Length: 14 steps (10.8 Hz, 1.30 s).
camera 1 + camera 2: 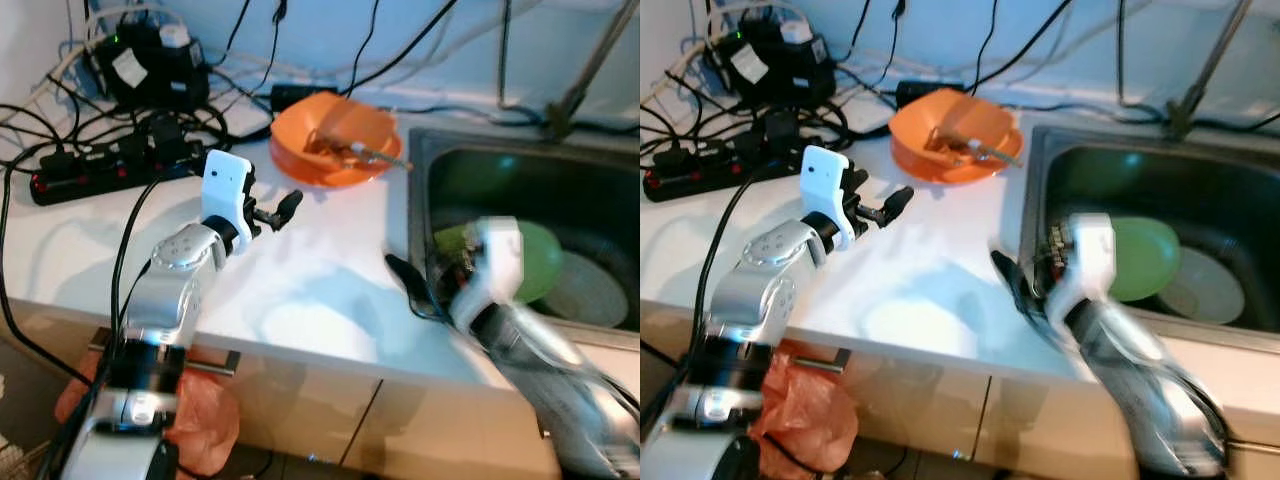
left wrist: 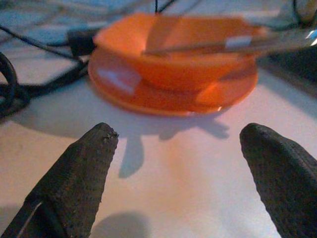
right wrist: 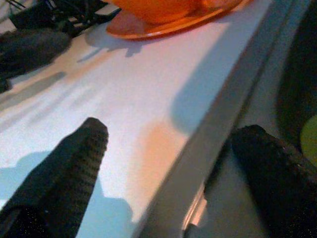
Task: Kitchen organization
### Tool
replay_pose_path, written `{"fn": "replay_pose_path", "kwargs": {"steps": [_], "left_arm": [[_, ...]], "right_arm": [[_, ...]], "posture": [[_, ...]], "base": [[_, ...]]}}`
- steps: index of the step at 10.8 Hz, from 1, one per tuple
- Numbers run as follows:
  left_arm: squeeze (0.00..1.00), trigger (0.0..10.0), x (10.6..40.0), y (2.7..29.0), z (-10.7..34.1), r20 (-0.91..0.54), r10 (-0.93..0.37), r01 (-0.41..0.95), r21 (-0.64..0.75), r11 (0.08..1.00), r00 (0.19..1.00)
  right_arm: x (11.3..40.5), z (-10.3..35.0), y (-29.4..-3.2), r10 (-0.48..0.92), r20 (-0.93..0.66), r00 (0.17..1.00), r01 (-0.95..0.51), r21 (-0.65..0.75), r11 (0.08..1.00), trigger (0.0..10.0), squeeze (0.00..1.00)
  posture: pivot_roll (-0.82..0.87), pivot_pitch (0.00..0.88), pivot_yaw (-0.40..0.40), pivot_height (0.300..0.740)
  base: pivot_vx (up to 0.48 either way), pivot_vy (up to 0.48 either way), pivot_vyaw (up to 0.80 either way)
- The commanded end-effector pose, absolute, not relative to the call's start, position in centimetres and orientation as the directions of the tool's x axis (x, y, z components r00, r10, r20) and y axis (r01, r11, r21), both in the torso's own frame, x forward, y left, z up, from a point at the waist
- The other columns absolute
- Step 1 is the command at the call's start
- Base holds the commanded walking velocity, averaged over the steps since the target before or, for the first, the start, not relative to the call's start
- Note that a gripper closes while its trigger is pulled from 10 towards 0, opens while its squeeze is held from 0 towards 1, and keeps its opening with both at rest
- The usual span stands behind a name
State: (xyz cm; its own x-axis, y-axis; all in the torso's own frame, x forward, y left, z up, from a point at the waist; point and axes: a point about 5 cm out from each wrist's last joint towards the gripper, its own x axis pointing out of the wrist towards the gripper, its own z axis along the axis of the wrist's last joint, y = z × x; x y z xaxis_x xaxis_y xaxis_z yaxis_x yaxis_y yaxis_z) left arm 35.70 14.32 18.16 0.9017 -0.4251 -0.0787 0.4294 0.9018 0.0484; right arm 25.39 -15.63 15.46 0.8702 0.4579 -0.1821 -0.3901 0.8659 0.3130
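Both our arms reach over the white counter, and neither claw carries anything. Our left gripper is spread wide, aimed at the orange bowl on its matching plate, utensils inside. Our right gripper, fingers apart, straddles the sink edge; it looks blurred, so placement is approximate. A green plate and another dish lie in the basin. We judge the organizing barely begun.
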Motion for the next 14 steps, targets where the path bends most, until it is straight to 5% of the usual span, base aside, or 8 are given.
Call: {"fn": "replay_pose_path", "kwargs": {"steps": [1, 7, 12, 14], "left_arm": [[0.00, 10.0, 36.3, 13.5, 18.9, -0.058, -0.470, 0.473, 0.076, 0.878, 0.881], [0.00, 10.0, 38.9, 9.7, 20.5, -0.013, -0.607, 0.603, 0.132, 0.787, 0.795], [0.00, 10.0, 40.2, 9.8, 20.6, -0.050, -0.610, 0.610, 0.134, 0.781, 0.791], [0.00, 10.0, 40.5, 9.6, 21.3, -0.054, -0.629, 0.628, 0.167, 0.760, 0.775]], "right_arm": [[24.5, 15.5, -15.6, 0.487, -0.201, 0.850, -0.409, 0.329, 0.851, 10.0, 0.00], [19.7, 17.8, -16.0, 0.598, -0.189, 0.779, -0.519, 0.340, 0.784, 10.0, 0.00], [19.2, 19.5, -16.3, 0.615, -0.125, 0.779, -0.553, 0.324, 0.767, 10.0, 0.00], [18.7, 20.8, -15.5, 0.692, -0.057, 0.720, -0.636, 0.346, 0.690, 10.0, 0.00]], "posture": [[-0.08, 0.123, 0.009, 0.740], [-0.19, 0.180, 0.009, 0.740], [-0.21, 0.184, 0.005, 0.740], [-0.21, 0.182, 0.007, 0.740]], "base": [[0.000, 0.000, 0.00], [0.000, 0.000, 0.00], [0.000, 0.000, 0.00], [0.000, 0.000, 0.00]]}}
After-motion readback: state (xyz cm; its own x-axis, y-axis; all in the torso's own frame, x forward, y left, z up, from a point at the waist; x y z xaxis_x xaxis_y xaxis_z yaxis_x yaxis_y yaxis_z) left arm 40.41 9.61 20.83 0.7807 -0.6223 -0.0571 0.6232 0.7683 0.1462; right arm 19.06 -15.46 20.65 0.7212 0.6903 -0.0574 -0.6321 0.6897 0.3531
